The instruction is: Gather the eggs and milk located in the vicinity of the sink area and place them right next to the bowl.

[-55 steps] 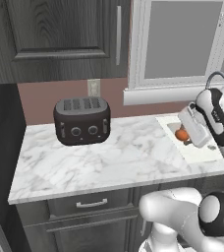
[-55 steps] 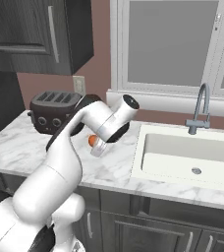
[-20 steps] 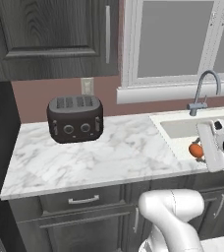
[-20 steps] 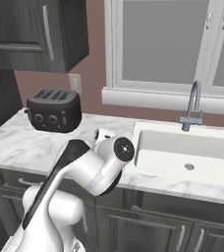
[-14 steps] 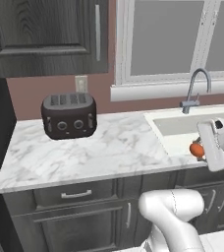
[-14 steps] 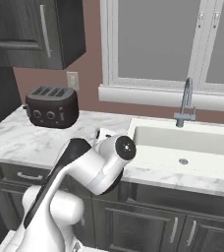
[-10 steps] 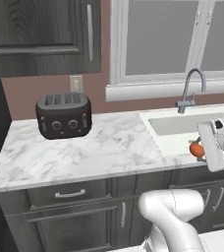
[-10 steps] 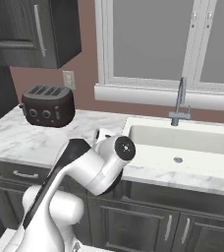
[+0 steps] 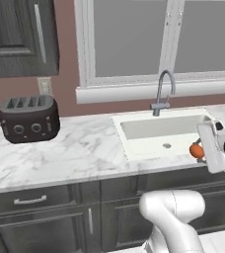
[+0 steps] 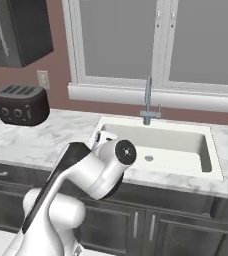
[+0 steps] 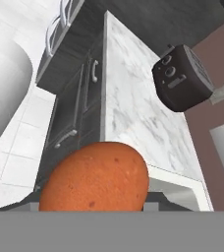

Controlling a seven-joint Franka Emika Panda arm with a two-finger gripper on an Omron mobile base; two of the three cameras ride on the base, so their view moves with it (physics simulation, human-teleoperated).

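Note:
My gripper point(image 9: 201, 148) hangs at the right of the left base view, over the front right corner of the sink point(image 9: 134, 129), and it is shut on an orange-brown egg point(image 9: 195, 151). The hand view looks past that egg point(image 11: 97, 179), large and speckled between the finger tips, and back along the counter. In the right base view the cream sink point(image 10: 206, 150) with its round drain lies just behind my arm's elbow, under the curved grey faucet point(image 10: 148, 102). The milk and the bowl are out of view.
A black toaster point(image 9: 28, 117) stands at the left end of the marble counter point(image 9: 75, 153), against the brown wall. Dark cabinets point(image 9: 45, 217) run below the counter. A window point(image 9: 164, 39) sits behind the faucet point(image 9: 163, 94).
The whole scene has slid left in both base views, so the base has driven right along the counter. The sink has come to the middle. The egg stays in the gripper.

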